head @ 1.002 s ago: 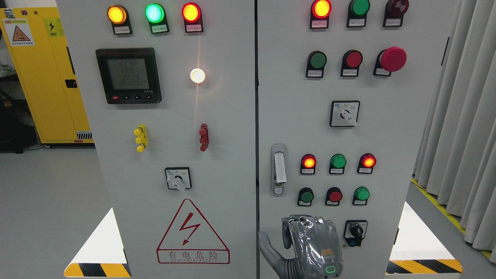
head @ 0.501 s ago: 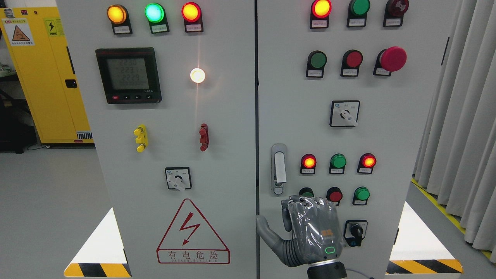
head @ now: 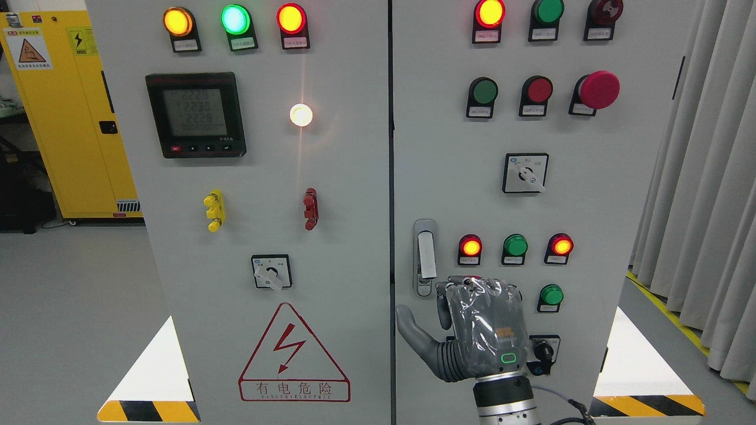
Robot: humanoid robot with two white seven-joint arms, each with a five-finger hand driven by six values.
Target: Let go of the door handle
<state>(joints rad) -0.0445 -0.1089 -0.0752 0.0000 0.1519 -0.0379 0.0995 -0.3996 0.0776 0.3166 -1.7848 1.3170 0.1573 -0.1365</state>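
Note:
The silver door handle (head: 425, 257) stands upright near the left edge of the right cabinet door (head: 449, 177), which is closed against the left door. My right hand (head: 466, 321), in a grey glove, comes up from the bottom edge and sits just below and to the right of the handle, its back toward the camera. Its fingers (head: 444, 310) are curled toward the panel and its thumb (head: 413, 327) sticks out to the left. The knuckles reach the level of the handle's lower end, but the hand holds nothing. The left arm is out of view.
The right door carries lit red and green lamps (head: 515, 245), a red mushroom button (head: 598, 90), rotary switches (head: 525, 173) and a key switch (head: 542, 353) beside my wrist. My hand covers two lower buttons. Grey curtains (head: 703, 195) hang at right, a yellow cabinet (head: 65, 112) at left.
My right hand has risen along the right door from the bottom edge to just beside the handle's lower end, covering two lower buttons. The handle and doors have not moved.

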